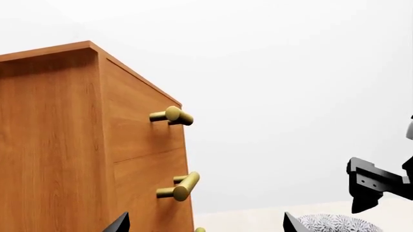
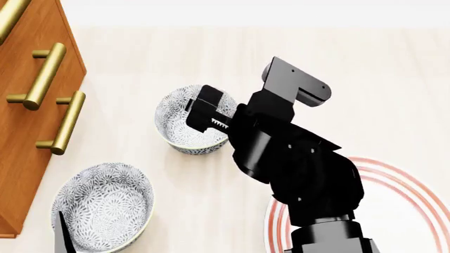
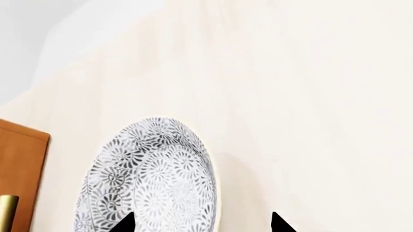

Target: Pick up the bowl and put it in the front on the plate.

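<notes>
- Here, the small grey-floral white ceramic bowl [image 2: 184, 120] sits mid-tabletop [image 2: 365, 79], near your wooden drawer cabinet [image 2: 28, 132].
- Your right gripper [image 2: 205, 117] hovers over its rim, jaws apart.
- A second matching bowl [image 2: 102, 213] lies nearer you.
- The red-ringed white plate [image 2: 401, 184] sits right.
- Left gripper [image 1: 203, 224]: jaws apart.

Wooden cabinet [image 2: 28, 110], brass bar handles [image 2: 43, 76]; pale tabletop [image 2: 162, 52]; second patterned bowl [image 2: 105, 211].
</notes>
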You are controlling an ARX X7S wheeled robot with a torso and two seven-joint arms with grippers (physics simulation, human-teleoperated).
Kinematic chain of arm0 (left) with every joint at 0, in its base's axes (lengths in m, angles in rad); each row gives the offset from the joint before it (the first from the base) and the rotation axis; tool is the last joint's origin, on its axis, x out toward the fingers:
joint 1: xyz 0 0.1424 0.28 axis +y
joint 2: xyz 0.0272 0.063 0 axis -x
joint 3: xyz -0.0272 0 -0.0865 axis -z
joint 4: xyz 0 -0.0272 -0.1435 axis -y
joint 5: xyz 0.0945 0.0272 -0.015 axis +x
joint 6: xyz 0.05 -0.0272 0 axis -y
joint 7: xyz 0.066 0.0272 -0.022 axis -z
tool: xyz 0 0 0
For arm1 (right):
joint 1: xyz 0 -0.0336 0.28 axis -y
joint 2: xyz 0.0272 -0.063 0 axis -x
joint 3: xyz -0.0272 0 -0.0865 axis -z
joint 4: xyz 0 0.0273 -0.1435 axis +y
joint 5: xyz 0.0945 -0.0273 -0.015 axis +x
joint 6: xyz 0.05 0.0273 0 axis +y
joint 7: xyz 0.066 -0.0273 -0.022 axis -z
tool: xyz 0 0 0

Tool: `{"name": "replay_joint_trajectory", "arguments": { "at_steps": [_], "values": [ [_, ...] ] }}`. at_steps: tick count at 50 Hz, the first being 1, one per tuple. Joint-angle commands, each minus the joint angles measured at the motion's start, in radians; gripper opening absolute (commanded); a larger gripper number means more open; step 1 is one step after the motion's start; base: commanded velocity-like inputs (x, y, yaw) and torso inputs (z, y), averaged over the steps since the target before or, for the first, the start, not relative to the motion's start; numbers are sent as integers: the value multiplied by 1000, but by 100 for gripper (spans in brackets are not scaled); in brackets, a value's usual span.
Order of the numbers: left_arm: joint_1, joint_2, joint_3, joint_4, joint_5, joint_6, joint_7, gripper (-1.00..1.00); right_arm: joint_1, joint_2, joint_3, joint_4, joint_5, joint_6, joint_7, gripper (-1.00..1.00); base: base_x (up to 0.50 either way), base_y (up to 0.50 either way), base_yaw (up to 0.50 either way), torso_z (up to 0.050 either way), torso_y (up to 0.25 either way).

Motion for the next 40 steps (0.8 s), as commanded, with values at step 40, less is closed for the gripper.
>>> {"name": "replay_joint_trajectory", "arguments": {
  "at_steps": [40],
  "values": [
    [-7, -15, 16, -5, -7, -5, -20, 100, 9, -8, -157, 135, -9, -113, -73, 100, 0, 0, 0, 0, 0]
  ]
}}
